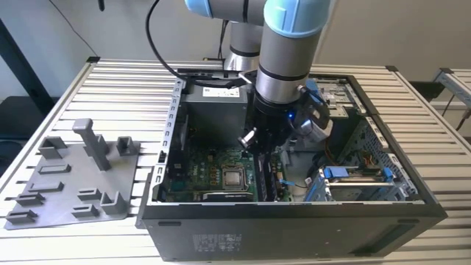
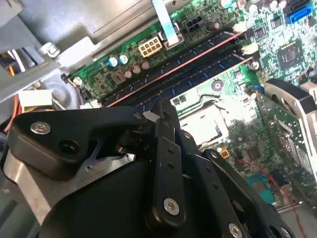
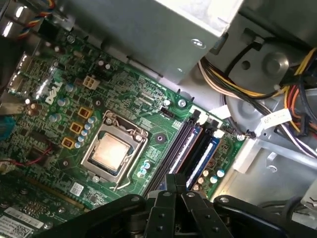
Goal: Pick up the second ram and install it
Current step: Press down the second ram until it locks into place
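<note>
Exterior view shows the arm reaching down into the open computer case (image 1: 294, 215) on the tabletop (image 1: 125, 83). Its hand (image 3: 174, 184) looks closed, empty, poised just above the second ram (image 3: 202, 157), which sits in the motherboard slots (image 3: 176, 151).

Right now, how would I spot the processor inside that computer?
Look inside the open computer case, at the green motherboard on its floor. The processor is the silver square in a metal frame, beside long black memory slots; its neighbours are small, some yellow-orange or blue-silver.
</note>
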Controlling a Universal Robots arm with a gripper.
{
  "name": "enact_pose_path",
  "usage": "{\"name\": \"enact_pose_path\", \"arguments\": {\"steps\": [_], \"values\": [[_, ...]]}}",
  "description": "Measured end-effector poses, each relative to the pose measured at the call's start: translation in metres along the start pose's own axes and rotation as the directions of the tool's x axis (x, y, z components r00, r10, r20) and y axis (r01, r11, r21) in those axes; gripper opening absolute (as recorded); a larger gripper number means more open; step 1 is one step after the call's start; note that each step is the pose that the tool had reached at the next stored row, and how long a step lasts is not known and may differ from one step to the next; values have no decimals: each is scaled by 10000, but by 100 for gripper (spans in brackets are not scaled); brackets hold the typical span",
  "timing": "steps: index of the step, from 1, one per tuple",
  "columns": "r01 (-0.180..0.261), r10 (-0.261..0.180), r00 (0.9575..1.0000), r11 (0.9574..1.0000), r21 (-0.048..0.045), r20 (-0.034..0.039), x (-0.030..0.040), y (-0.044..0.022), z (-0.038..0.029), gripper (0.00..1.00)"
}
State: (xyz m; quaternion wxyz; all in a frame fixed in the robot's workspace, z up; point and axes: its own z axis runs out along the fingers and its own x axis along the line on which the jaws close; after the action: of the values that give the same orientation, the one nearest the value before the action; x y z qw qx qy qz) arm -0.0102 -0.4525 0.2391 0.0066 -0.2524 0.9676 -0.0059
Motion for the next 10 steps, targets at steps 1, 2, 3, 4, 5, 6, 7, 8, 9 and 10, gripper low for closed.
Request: {"name": "enact_pose_path", "arguments": {"steps": [1, 2, 3, 4, 5, 6, 7, 8, 9, 10], "values": [[180, -180, 9998, 9998, -2, 2, 0, 0, 0, 11], [371, -371, 9993, 9993, -3, 5, 0, 0, 0, 11], [550, -550, 9985, 9985, -5, 8, 0, 0, 1, 11], [730, -730, 9973, 9973, -7, 11, 0, 0, 1, 11], [914, -914, 9958, 9958, -8, 14, 0, 0, 2, 11], [1093, -1093, 9940, 9940, -9, 17, 0, 0, 2, 11], [1266, -1266, 9919, 9919, -11, 19, 0, 0, 2, 11], [1450, -1450, 9894, 9894, -12, 22, 0, 0, 2, 11], [1622, -1622, 9867, 9867, -14, 25, 0, 0, 3, 11], [1804, -1804, 9836, 9836, -15, 28, 1, 0, 3, 11]]}}
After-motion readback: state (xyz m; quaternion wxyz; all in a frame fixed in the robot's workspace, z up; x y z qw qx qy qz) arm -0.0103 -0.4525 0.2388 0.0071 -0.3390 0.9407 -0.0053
